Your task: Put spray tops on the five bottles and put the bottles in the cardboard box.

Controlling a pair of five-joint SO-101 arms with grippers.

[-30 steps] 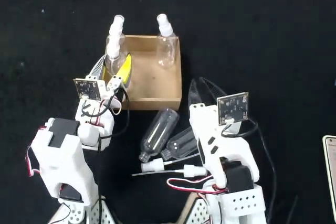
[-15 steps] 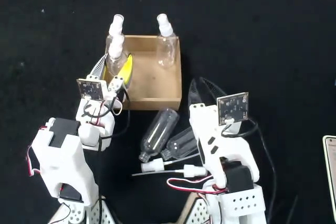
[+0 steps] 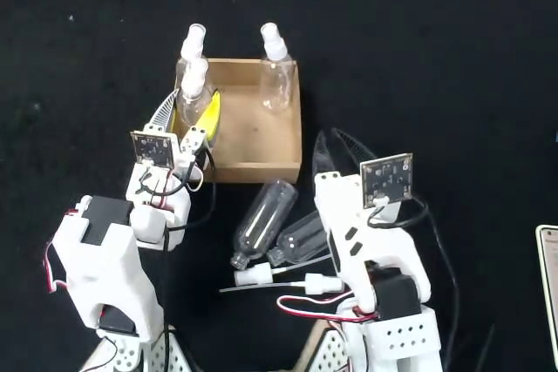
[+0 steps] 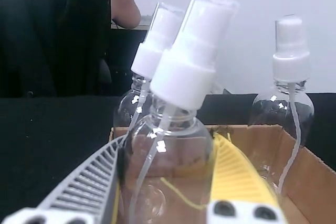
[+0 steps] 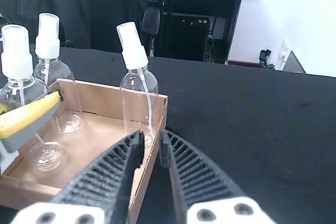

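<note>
Against the cardboard box's left wall, the left pincer held its capped bottle just in front of the back-left bottle. The fingers were still clamped on its body. Once released, it would probably be the third boxed. Its long axis ran near upright, spray top up, leaning slightly. Before the box's near-right corner, the right pincer hung empty, fingers barely apart. On the counter before the box lay one uncapped bottle and a second uncapped bottle.
</note>
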